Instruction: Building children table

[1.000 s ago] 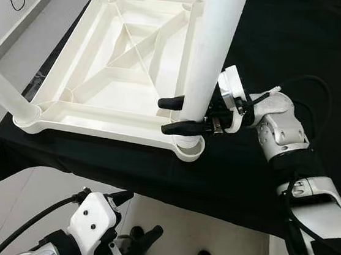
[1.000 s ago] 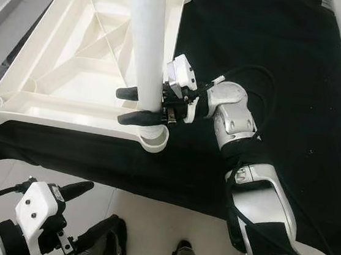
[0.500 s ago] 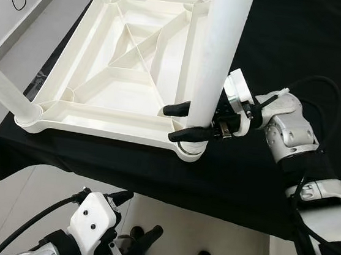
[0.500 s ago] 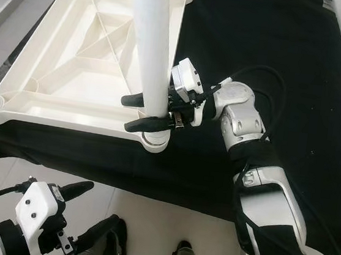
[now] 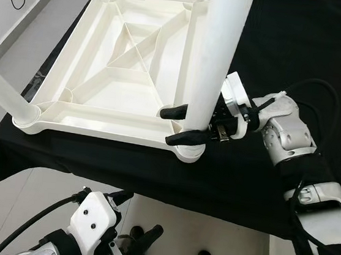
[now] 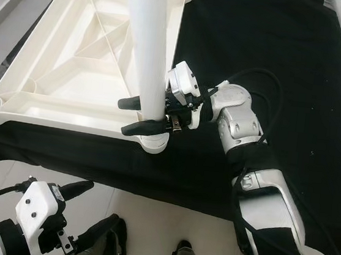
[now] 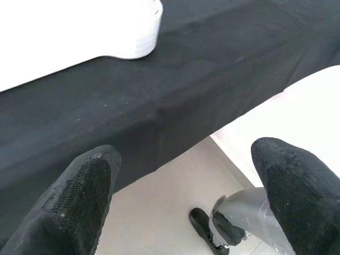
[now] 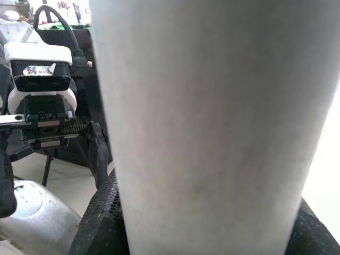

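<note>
Your right gripper (image 5: 181, 126) is clamped around the white table leg (image 5: 219, 53) low down, one black finger on each side, just above the corner socket (image 5: 187, 150) where the leg stands upright. That socket is the near right corner of the upturned white tabletop (image 5: 116, 72), which lies on the black cloth (image 5: 290, 49) with its ribbed underside facing up. Another leg (image 5: 2, 91) stands in the near left corner. Your left gripper (image 5: 129, 221) hangs at about table height, just past the cloth's near edge, fingers (image 7: 79, 196) spread wide apart and holding nothing.
</note>
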{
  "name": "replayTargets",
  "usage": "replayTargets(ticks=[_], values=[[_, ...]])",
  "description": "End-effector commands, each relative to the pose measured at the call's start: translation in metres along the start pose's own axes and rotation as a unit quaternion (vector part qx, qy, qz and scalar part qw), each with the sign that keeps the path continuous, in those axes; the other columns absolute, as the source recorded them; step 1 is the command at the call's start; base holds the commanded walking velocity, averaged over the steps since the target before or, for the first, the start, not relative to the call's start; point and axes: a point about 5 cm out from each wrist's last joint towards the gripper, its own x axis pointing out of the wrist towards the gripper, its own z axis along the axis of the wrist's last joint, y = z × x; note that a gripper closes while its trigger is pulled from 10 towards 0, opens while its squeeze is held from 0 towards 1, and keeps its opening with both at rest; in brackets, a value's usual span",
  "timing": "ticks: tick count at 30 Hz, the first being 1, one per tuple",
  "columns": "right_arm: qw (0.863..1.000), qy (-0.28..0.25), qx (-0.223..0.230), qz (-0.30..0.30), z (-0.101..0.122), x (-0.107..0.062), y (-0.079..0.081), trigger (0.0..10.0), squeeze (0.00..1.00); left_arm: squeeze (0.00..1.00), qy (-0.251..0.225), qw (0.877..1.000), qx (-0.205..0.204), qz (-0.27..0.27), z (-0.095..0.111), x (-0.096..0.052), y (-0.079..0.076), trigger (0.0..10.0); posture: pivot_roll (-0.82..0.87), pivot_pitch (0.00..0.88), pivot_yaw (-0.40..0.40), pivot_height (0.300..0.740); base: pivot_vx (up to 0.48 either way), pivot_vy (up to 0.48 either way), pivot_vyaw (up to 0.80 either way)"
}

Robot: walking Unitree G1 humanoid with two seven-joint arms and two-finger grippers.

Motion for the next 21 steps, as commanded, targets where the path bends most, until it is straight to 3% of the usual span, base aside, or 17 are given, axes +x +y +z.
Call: replayTargets(ticks=[1, 2, 6, 9, 10, 11, 17, 19, 20, 21], values=[[0.999, 0.029, 0.042, -0.006, -0.025, 0.006, 0.006, 10.0, 0.0, 0.0, 0.015, 1.0, -0.013, 0.002, -0.007, -0.001, -0.001, 10.0, 0.12, 0.354, 0.042, 0.74, 0.0, 0.0, 0.0], [0.998, 0.038, 0.038, -0.035, -0.027, 0.008, 0.001, 10.0, 0.0, 0.0, 0.015, 1.0, -0.013, 0.002, -0.007, -0.001, -0.001, 10.0, 0.12, 0.354, 0.042, 0.74, 0.0, 0.0, 0.0], [0.997, 0.045, 0.037, -0.052, -0.029, 0.009, -0.001, 10.0, 0.0, 0.0, 0.015, 1.0, -0.013, 0.002, -0.007, -0.001, -0.001, 10.0, 0.12, 0.354, 0.042, 0.74, 0.0, 0.0, 0.0], [0.988, 0.066, 0.044, -0.13, -0.035, 0.004, -0.009, 10.0, 0.0, 0.0, 0.015, 1.0, -0.014, 0.003, -0.008, 0.0, -0.001, 10.0, 0.11, 0.345, 0.036, 0.74, 0.0, 0.0, 0.0], [0.988, 0.066, 0.044, -0.13, -0.035, 0.004, -0.009, 10.0, 0.0, 0.0, 0.015, 1.0, -0.014, 0.003, -0.008, 0.0, -0.001, 10.0, 0.11, 0.345, 0.036, 0.74, 0.0, 0.0, 0.0], [0.979, 0.084, 0.047, -0.177, -0.039, 0.0, -0.011, 10.0, 0.0, 0.0, 0.015, 1.0, -0.014, 0.003, -0.008, 0.001, -0.001, 10.0, 0.09, 0.339, 0.029, 0.74, 0.0, 0.0, 0.0], [0.968, 0.102, 0.055, -0.223, -0.044, -0.007, -0.009, 10.0, 0.0, 0.0, 0.014, 1.0, -0.014, 0.002, -0.009, 0.003, -0.001, 10.0, 0.07, 0.333, 0.017, 0.74, 0.0, 0.0, 0.0], [0.954, 0.118, 0.075, -0.266, -0.052, -0.008, 0.003, 10.0, 0.0, 0.0, 0.012, 1.0, -0.015, 0.001, -0.01, 0.004, -0.002, 10.0, 0.05, 0.323, -0.001, 0.74, 0.0, 0.0, 0.0], [0.954, 0.118, 0.075, -0.266, -0.052, -0.008, 0.003, 10.0, 0.0, 0.0, 0.012, 1.0, -0.015, 0.001, -0.01, 0.004, -0.002, 10.0, 0.05, 0.323, -0.001, 0.74, 0.0, 0.0, 0.0], [0.942, 0.124, 0.1, -0.294, -0.059, -0.004, 0.017, 10.0, 0.0, 0.0, 0.011, 1.0, -0.015, 0.001, -0.011, 0.005, -0.001, 10.0, 0.05, 0.319, -0.01, 0.74, 0.0, 0.0, 0.0]])
